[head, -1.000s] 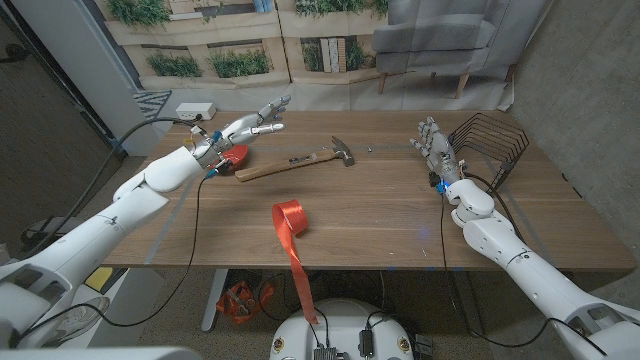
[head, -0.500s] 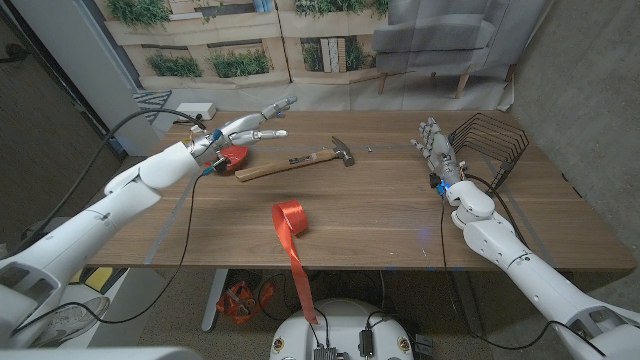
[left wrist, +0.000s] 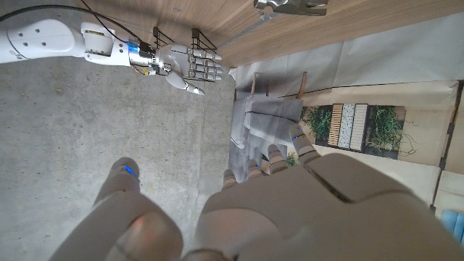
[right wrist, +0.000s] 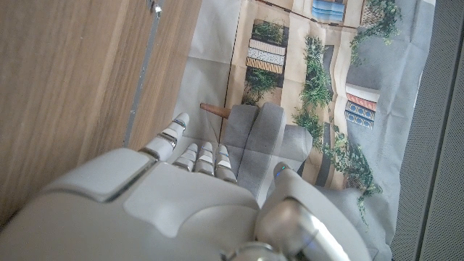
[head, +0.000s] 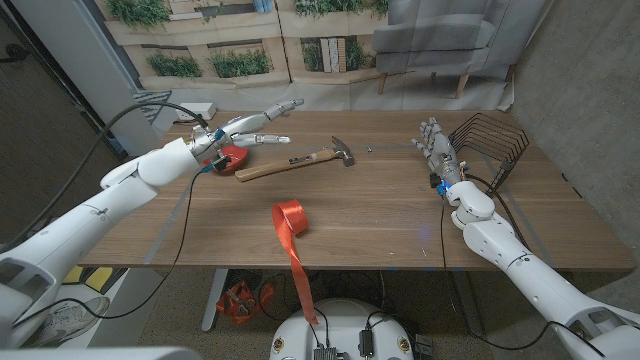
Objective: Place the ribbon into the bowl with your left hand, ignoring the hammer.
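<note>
My left hand (head: 243, 128) hangs in the air over the far left part of the worktop (head: 390, 215), fingers spread and stretched toward the middle, with nothing in it. Just under and behind it sits the red bowl (head: 233, 156), partly hidden by my wrist. The hammer (head: 300, 160) lies just beside the bowl, its wooden handle pointing toward the bowl and its metal head further along the far side of the worktop. The ribbon (head: 290, 216) is on the worktop near the front middle, well apart from my left hand and from the bowl: a red coil stands on the wood and its loose tail runs over the front edge and hangs down. My right hand (head: 437, 150) hovers over the right side of the worktop, palm upright, fingers straight and a little apart, holding nothing; in the left wrist view it shows the same way (left wrist: 187, 65). A black wire rack (head: 490, 145) stands just beside it toward the right edge. A small metal bit (head: 369, 149) lies on the wood between the hammer head and my right hand.
</note>
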You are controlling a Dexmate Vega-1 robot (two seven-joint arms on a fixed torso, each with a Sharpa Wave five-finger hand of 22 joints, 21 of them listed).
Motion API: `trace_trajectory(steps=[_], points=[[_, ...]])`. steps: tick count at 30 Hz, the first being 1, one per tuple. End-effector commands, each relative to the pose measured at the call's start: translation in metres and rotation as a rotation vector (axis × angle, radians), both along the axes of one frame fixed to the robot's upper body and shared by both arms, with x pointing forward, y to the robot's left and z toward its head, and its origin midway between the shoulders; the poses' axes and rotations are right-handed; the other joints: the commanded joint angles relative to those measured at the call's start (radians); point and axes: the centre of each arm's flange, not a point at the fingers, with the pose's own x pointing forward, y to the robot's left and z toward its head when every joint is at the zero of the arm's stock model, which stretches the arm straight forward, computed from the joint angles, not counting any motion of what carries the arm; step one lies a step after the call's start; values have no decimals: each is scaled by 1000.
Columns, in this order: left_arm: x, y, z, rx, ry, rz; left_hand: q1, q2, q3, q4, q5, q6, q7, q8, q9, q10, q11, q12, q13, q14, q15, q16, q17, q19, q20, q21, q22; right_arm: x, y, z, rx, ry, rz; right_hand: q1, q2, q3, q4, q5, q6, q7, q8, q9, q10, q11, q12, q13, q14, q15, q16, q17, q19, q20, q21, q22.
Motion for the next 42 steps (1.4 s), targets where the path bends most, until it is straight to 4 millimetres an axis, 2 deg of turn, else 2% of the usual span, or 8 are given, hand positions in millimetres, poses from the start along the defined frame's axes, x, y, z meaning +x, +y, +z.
trace_trajectory(steps=[1, 31, 36, 37, 42], points=[[-10, -9, 3, 125, -83, 0, -3, -9, -8, 2, 12, -85, -8, -6, 1, -72, 1, 0, 4, -72, -1, 6, 2, -51, 4, -7, 4, 0, -1, -2, 8, -3, -6, 1, 7, 10, -1, -2, 8, 3, 4, 5, 8, 3, 6, 5, 4, 4, 7, 3, 11, 0, 7, 4], [-19, -26, 11, 385, -186, 16, 19, -41, -40, -12, 35, -119, 13, -1, 3, -68, 5, -2, 5, -56, -2, 6, 2, -22, -11, -15, 2, 5, 3, -4, 30, -2, -8, -1, 6, 12, 0, -3, 8, 4, 3, 5, 8, 3, 5, 5, 6, 5, 6, 4, 13, 0, 6, 4], [-22, -29, 14, 421, -212, 25, 30, -46, -45, -18, 41, -122, 18, 2, 3, -62, 18, 0, 5, -51, 1, 6, 1, -16, -13, -17, 2, 6, 3, -3, 29, -4, -7, -1, 6, 12, 0, -4, 8, 4, 3, 5, 9, 4, 5, 5, 6, 5, 6, 4, 13, 1, 6, 4], [-22, -29, 14, 421, -213, 25, 33, -47, -47, -20, 42, -124, 19, 2, 3, -62, 10, 0, 5, -50, 2, 6, 1, -13, -13, -18, 2, 6, 3, -3, 29, -5, -7, -1, 6, 12, 0, -4, 9, 5, 3, 5, 9, 3, 5, 5, 6, 5, 6, 4, 12, 0, 6, 4], [-24, -32, 15, 449, -228, 25, 45, -51, -52, -25, 48, -126, 24, 4, 4, -59, 26, 0, 5, -48, 3, 5, 1, -8, -13, -20, 1, 8, 3, -4, 37, -2, -6, -2, 6, 13, 0, -4, 9, 5, 3, 5, 8, 4, 5, 5, 6, 5, 6, 4, 13, 1, 5, 4]])
